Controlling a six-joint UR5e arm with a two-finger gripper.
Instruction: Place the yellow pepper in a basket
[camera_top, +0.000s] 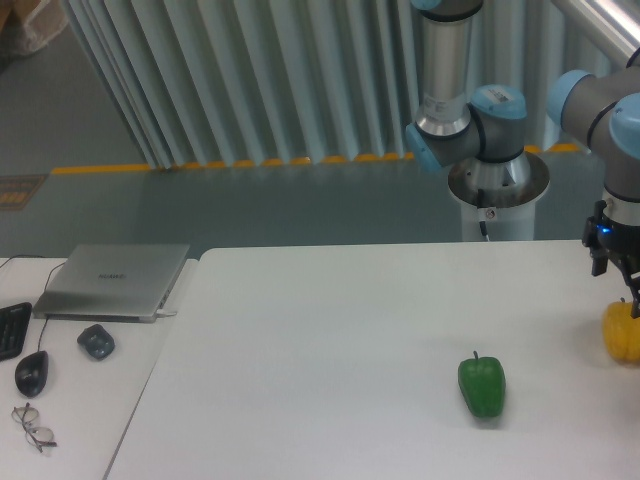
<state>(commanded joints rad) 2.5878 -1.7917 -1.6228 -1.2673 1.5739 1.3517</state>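
Observation:
The yellow pepper (622, 333) sits on the white table (330, 350) at the far right, partly cut off by the frame edge. My gripper (626, 296) hangs straight down just above its top, close to the stem. Only its left side shows, but the jaws stand open. No basket is in view.
A green bell pepper (482, 385) lies on the table left of the yellow one. On a side desk at the left are a closed laptop (113, 280), a mouse (31, 373), a small grey device (96, 342) and glasses (33, 426). The robot base (497, 180) stands behind the table.

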